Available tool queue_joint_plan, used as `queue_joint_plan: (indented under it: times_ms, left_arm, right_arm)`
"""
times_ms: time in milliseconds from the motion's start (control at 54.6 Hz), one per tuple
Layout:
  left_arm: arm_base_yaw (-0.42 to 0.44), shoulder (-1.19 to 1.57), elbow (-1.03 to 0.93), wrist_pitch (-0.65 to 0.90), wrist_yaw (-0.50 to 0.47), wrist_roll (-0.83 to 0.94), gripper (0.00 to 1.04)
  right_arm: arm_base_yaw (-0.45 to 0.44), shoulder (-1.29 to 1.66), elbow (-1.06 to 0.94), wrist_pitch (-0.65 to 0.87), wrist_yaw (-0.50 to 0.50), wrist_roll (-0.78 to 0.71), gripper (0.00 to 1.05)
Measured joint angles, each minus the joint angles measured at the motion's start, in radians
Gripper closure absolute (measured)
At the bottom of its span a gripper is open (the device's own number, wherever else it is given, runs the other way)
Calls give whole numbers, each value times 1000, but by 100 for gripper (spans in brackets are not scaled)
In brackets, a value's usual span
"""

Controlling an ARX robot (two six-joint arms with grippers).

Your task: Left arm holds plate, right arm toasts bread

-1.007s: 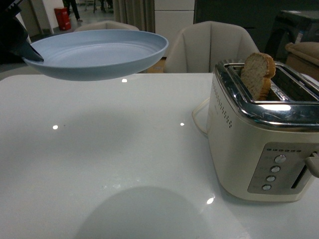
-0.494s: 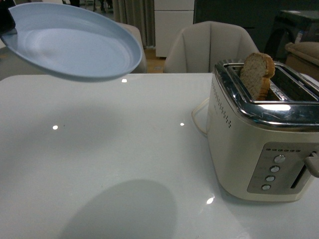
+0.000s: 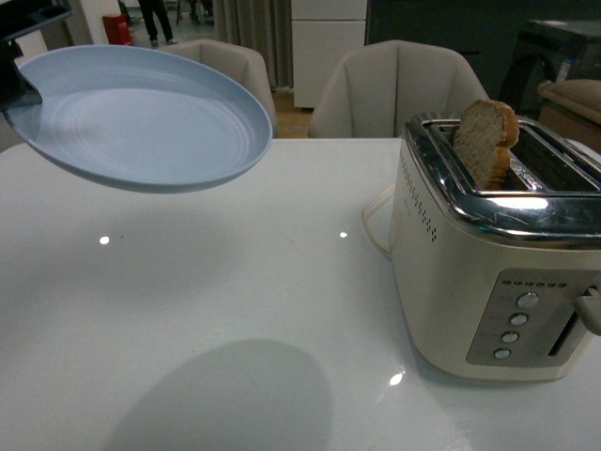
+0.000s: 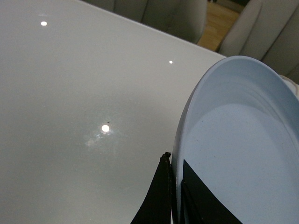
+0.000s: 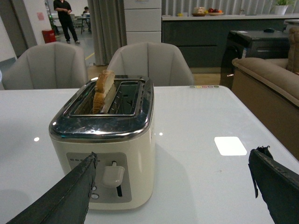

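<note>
The pale-blue plate (image 3: 141, 117) hangs in the air over the table's far left, tilted with its face toward the camera. My left gripper (image 3: 19, 89) is shut on its left rim. In the left wrist view the slim black fingers (image 4: 161, 196) pinch the rim of the plate (image 4: 243, 140). The bread (image 3: 486, 141) stands upright in the left slot of the cream toaster (image 3: 470, 282), its top sticking out. My right gripper (image 5: 174, 156) is open, level with the toaster's (image 5: 105, 140) front. The bread (image 5: 103, 86) is apart from it. The right arm is out of the front view.
The toaster's lever (image 5: 113, 173) sits on its front panel beside round buttons (image 3: 515, 327). A pale cord (image 3: 371, 221) loops behind the toaster. Beige chairs (image 3: 394, 89) stand beyond the white table (image 3: 235, 301). A sofa (image 5: 275, 79) is off to the side.
The plate went from nearly level to tilted toward the camera, shifted left, then sank a little. The bread and toaster have not moved.
</note>
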Motion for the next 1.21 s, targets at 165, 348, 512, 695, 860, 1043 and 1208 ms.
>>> queue_joint_plan:
  times_ms: [165, 348, 512, 695, 860, 1043, 1208]
  left_arm:
    - [44, 82, -37, 51, 8, -35, 102]
    - [103, 182, -35, 108, 19, -47, 102]
    - [141, 288, -4, 123, 7, -47, 102]
    - [167, 404, 41, 128, -18, -51, 102]
    - [181, 468, 81, 98, -38, -81, 102]
    - [185, 520, 137, 83, -59, -108, 102]
    - [190, 561, 177, 60, -77, -113, 102]
  right_arm:
    - [0, 0, 0, 0, 0, 0, 6]
    - [0, 0, 0, 0, 0, 0, 6]
    - [0, 0, 0, 0, 0, 0, 6]
    - [0, 0, 0, 0, 0, 0, 6]
    - [0, 0, 0, 0, 0, 0, 6]
    - [0, 0, 0, 0, 0, 0, 6]
    - [0, 0, 0, 0, 0, 0, 6]
